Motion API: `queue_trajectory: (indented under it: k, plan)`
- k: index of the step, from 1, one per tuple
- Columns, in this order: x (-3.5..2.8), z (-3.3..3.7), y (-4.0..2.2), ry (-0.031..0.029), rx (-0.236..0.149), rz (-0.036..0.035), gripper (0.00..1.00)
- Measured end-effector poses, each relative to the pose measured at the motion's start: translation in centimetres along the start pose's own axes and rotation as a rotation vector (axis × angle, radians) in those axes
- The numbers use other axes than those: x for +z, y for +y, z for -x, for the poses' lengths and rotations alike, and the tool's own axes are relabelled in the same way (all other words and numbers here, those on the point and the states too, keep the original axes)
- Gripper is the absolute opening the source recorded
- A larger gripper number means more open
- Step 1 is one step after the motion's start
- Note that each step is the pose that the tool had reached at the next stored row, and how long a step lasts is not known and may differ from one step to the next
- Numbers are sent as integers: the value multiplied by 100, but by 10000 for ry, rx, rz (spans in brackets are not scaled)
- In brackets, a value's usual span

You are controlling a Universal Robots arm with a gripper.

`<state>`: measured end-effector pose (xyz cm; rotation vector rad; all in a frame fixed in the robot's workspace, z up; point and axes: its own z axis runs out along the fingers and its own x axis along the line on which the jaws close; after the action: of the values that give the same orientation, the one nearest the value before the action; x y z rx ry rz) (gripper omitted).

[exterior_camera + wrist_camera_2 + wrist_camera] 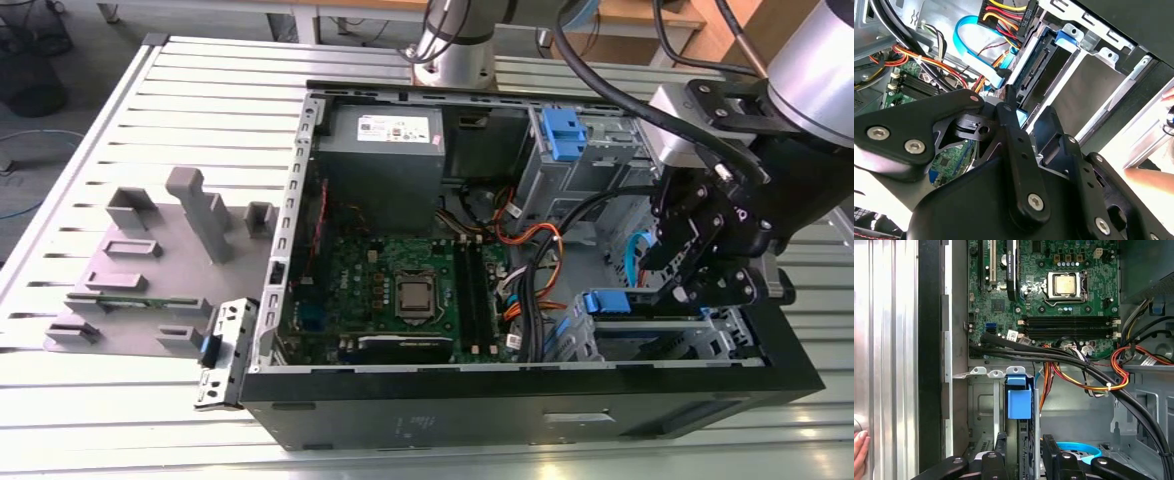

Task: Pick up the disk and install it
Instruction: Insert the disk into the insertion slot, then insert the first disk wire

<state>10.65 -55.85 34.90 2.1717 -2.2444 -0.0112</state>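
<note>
Down in the open computer case [534, 425], the gripper [1024, 442] sat at the drive cage [667, 335] in the corner toward the exterior view's right, set around the disk [1019, 402]. Whether it clamped the disk or only sat around it, I could not tell. The disk stood on edge in a cage slot, its blue rail tab pointing toward the motherboard [1054, 285]. In the second wrist view its connector edge faced a blue flat cable [966, 37] and a bunch of red, yellow and orange wires [1004, 12].

Black cables [1054, 357] ran across between the cage and the motherboard. Farther back in the exterior view, a 2nd blue latch [563, 135] topped another cage, and the grey power supply [380, 150] filled the far corner. The case lay on a slatted metal table [134, 420], with a grey fixture block [147, 260] toward the exterior view's left. A person's hand [858, 452] showed on the table just outside the case wall.
</note>
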Motion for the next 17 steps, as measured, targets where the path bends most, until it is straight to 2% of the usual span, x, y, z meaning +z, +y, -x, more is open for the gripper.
queue_trajectory:
  k: [12,17]
  plan:
    - [-2,0,0,0,-20,-2,42]
    - [-52,-1,1,1,-20,-2,42]
